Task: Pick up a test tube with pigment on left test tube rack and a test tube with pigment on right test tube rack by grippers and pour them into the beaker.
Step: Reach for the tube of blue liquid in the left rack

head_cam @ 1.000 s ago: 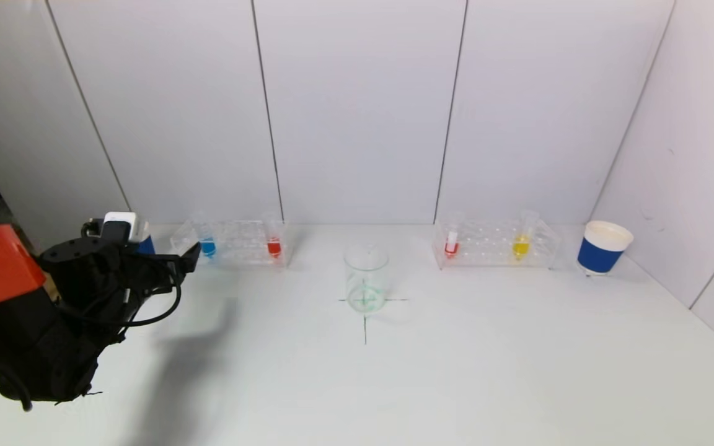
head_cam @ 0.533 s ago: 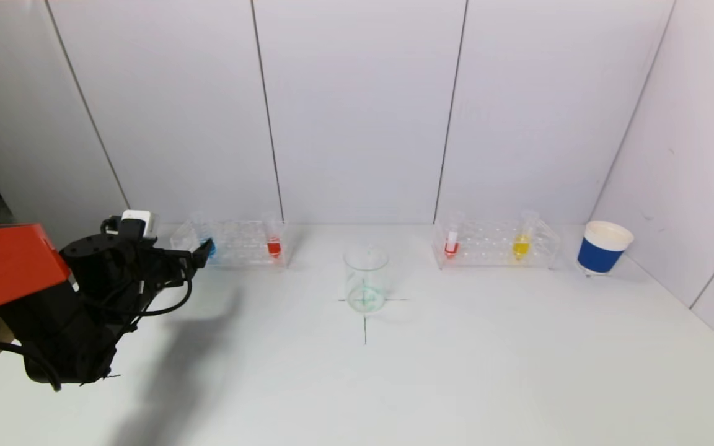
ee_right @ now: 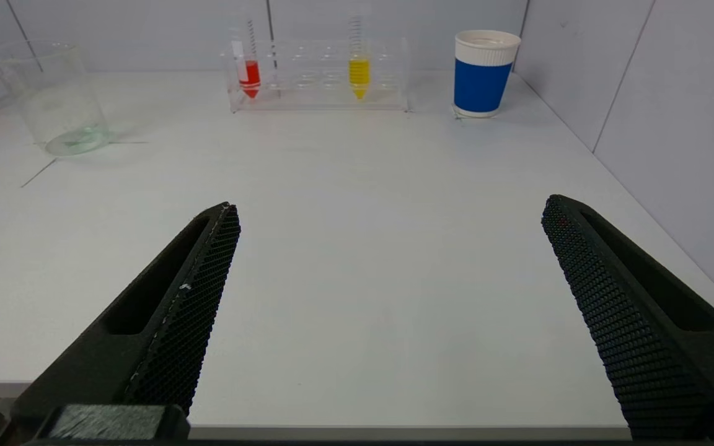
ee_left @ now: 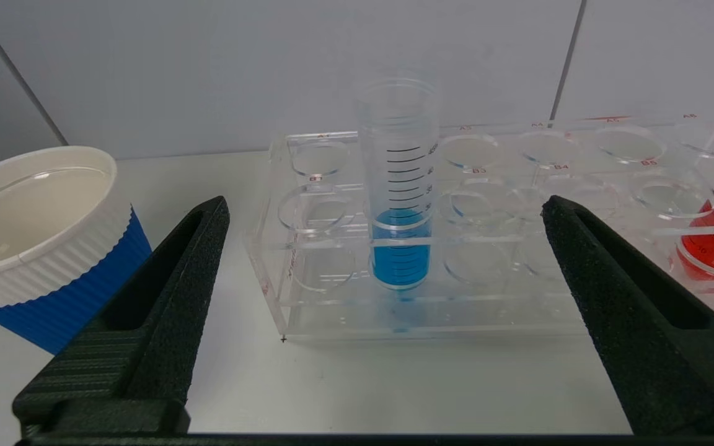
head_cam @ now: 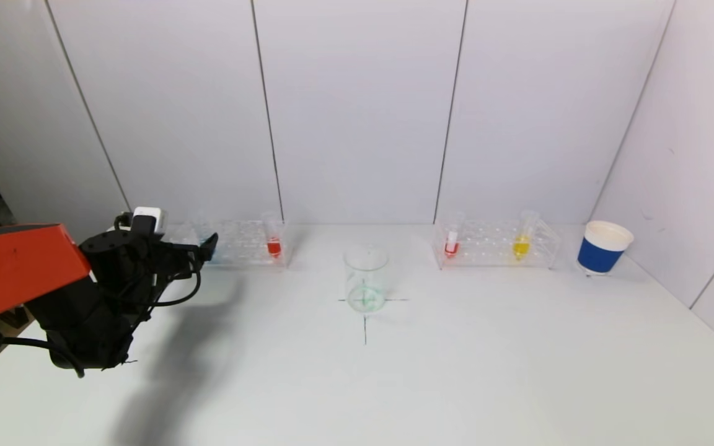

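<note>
Right gripper (ee_right: 388, 214) is parked off the near table edge, jaws spread wide. Left gripper (ee_left: 382, 207) stands just short of the left rack (ee_left: 518, 248) at the far-left edge, jaws spread either side of the blue tube (ee_left: 400, 186), not touching. Rack holes read B3, B4.

Blue-filled tube (ee_left: 400, 248), red tube (head_cam: 274, 247), yellow tube (head_cam: 520, 247)

Head view: high, looking forward and down over the whole bench (head_cam: 456, 371) to the back wall. Left wrist view: low and close, facing the left rack (ee_left: 431, 310) between its end effector (ee_left: 385, 207) fingers. Right wrist view: low at the near edge, facing the far-off right rack (ee_right: 320, 93). All three share the bench.
</note>
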Controlling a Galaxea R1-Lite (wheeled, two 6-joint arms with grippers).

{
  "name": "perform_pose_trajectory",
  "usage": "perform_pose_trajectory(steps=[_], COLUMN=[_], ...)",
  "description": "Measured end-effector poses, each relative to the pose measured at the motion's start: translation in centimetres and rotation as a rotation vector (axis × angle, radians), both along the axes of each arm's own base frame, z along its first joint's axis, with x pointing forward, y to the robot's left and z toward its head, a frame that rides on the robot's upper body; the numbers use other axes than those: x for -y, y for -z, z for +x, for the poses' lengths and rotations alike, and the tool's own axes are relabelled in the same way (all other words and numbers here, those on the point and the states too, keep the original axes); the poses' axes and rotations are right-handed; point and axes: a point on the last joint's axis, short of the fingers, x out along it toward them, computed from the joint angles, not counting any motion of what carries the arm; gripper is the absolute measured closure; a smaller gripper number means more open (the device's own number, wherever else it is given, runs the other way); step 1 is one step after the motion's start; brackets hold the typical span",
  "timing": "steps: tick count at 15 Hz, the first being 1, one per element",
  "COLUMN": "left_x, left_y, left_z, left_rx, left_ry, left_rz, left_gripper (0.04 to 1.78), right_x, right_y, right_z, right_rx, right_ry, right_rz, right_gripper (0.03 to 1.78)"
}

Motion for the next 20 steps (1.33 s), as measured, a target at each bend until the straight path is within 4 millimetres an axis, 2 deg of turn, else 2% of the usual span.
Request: perform_pose_trajectory(steps=[8,20], left_x=[-0.1,-0.3], left_y=[0.8,0.5], left_z=[1.3,3.0], left_rx=[0.012,0.067], left_ry=[-0.001,-0.002], left_rz=[0.001,0.007], left_gripper=[0.06,0.06], right_x=[0.0,0.0], right_y=[0.0,0.0], right_z=[0.0,0.0], right_rx=[0.0,0.0], right_ry=[0.0,0.0], right_rz=[0.0,0.0], right_gripper=[0.04,0.04])
